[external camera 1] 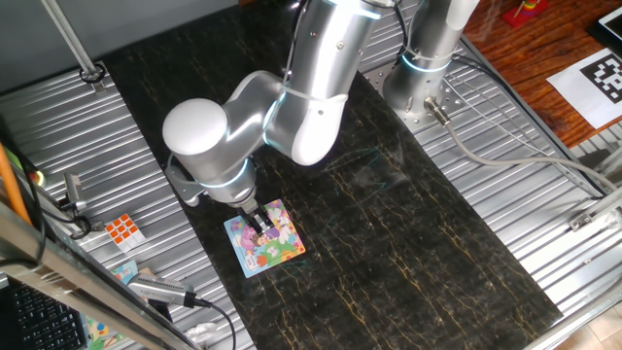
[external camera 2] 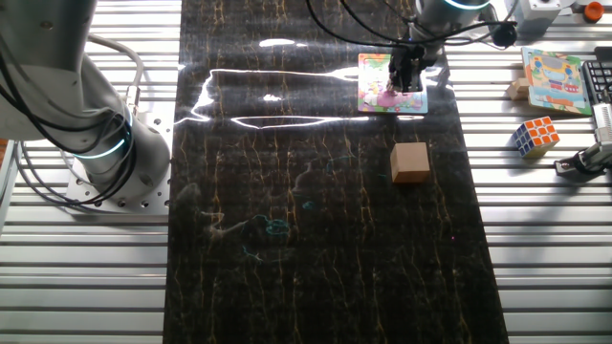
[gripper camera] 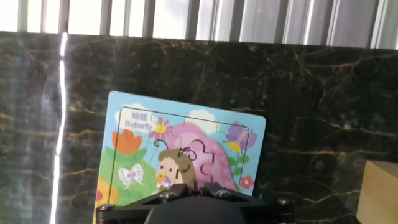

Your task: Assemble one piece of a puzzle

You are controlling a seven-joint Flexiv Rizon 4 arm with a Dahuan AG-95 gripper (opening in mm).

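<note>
The puzzle (external camera 1: 280,249) is a flat square board with a light blue border and a pink, yellow and green cartoon picture, lying on the dark marble mat. It also shows in the other fixed view (external camera 2: 371,84) and in the hand view (gripper camera: 143,146). My gripper (external camera 1: 260,227) is straight down on the board's middle, fingers close together and touching the picture. It also shows in the other fixed view (external camera 2: 403,80) and at the bottom of the hand view (gripper camera: 193,185). The piece cannot be told apart from the picture; the spot under the fingers is hidden.
A tan wooden cube (external camera 2: 409,161) sits on the mat near the board, also at the hand view's right edge (gripper camera: 380,190). An orange-and-white twisty cube (external camera 1: 122,229) (external camera 2: 535,136) and a second picture board (external camera 2: 553,78) lie on the ribbed metal beside the mat.
</note>
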